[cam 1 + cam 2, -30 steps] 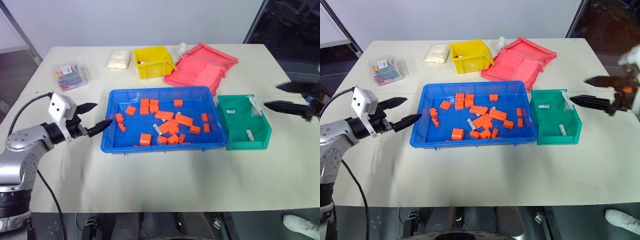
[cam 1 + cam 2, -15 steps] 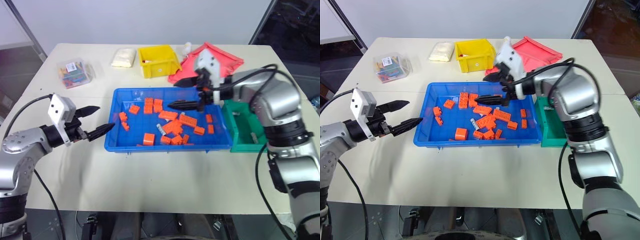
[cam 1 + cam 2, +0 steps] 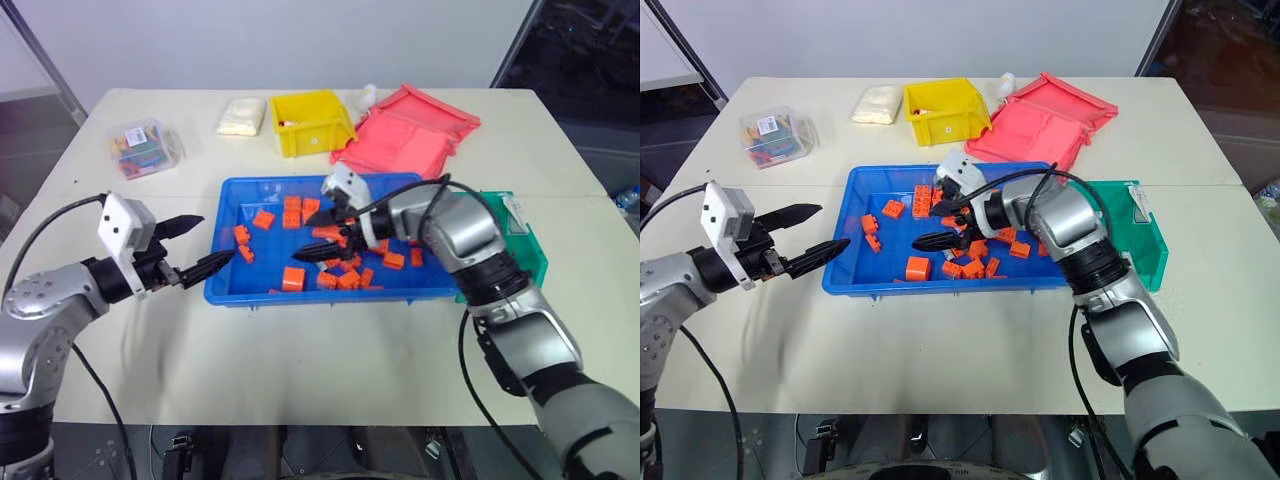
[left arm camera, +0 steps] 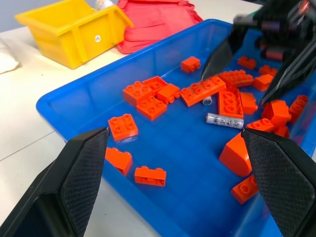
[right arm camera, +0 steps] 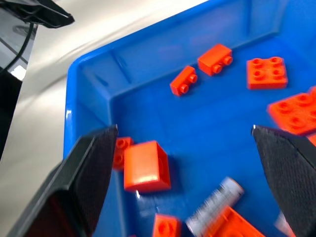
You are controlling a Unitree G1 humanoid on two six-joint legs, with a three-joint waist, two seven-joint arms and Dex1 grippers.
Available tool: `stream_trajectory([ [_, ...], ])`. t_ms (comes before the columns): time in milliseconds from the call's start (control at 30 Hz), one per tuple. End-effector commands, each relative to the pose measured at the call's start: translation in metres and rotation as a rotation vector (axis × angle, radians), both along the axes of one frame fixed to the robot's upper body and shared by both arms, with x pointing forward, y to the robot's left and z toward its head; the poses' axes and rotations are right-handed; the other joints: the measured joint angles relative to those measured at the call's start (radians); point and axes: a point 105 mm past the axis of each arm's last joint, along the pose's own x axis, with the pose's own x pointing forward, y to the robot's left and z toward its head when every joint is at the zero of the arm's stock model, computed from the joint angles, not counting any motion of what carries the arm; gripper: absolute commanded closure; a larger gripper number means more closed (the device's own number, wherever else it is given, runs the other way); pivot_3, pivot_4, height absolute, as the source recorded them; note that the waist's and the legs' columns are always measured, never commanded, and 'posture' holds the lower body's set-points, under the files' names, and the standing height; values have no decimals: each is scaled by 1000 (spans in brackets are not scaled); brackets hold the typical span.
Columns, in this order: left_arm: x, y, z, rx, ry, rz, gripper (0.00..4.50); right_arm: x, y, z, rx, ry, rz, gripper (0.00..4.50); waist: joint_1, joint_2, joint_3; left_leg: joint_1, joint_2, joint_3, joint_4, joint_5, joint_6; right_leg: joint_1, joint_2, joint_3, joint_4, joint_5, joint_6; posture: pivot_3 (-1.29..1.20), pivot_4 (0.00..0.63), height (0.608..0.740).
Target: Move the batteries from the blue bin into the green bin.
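clear box label (image 3: 764, 125): white sticker on lid, print too small to read
battery (image 4: 224, 121): silvery wrap, no legible txt
orange blocks (image 4: 148, 96): studs only, no readable marks
yellow bin (image 4: 74, 32): small round spot on side wall, no txt
readable txt overall: none

From my seat I see a wide cream table (image 3: 300, 350) taking up most of the head view. Behind it, toward twelve o'clock, stands a plain pale wall (image 3: 280, 40). A dark glazed opening (image 3: 590, 60) sits at about two o'clock. Grey floor (image 3: 40, 130) shows past the table's edge at six o'clock.
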Motion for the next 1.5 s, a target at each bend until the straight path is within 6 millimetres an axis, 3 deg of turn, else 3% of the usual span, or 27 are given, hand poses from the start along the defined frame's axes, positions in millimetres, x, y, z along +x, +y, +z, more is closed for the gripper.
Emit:
stream_trajectory([
  [33,-3,-1,12,2,-66,10,0,2,7,8,-11,-51,32,60,0,0,0,0,0,0,0,0,0,0,0,0,0,0,0,0,150,740],
  [233,-6,-1,11,-11,-77,29,0,8,0,-10,-100,-80,41,60,0,0,0,0,0,0,0,0,0,0,0,0,0,0,0,0,150,740],
  [633,-2,-6,11,-19,-100,38,0,22,-15,-25,-203,-151,34,60,0,0,0,0,0,0,0,0,0,0,0,0,0,0,0,0,150,740],
  [767,-2,-6,11,-15,-104,40,0,23,-7,2,-53,-85,-10,60,0,0,0,1,0,0,0,0,0,1,0,0,0,0,0,0,150,740],
  [1000,-2,-6,9,-12,-101,42,0,23,-12,24,-3,-102,-25,60,0,0,0,1,0,0,-1,0,0,0,0,0,0,0,0,0,150,740],
  [1167,-1,-7,10,-13,-105,39,0,19,-21,12,-84,-142,10,60,0,0,0,1,0,0,-1,0,0,0,0,0,0,0,0,0,150,740],
  [1500,-1,-7,12,-16,-111,45,0,12,-20,-11,-214,-224,112,60,0,0,0,1,0,0,-1,0,0,0,0,0,0,0,0,0,150,740],
])
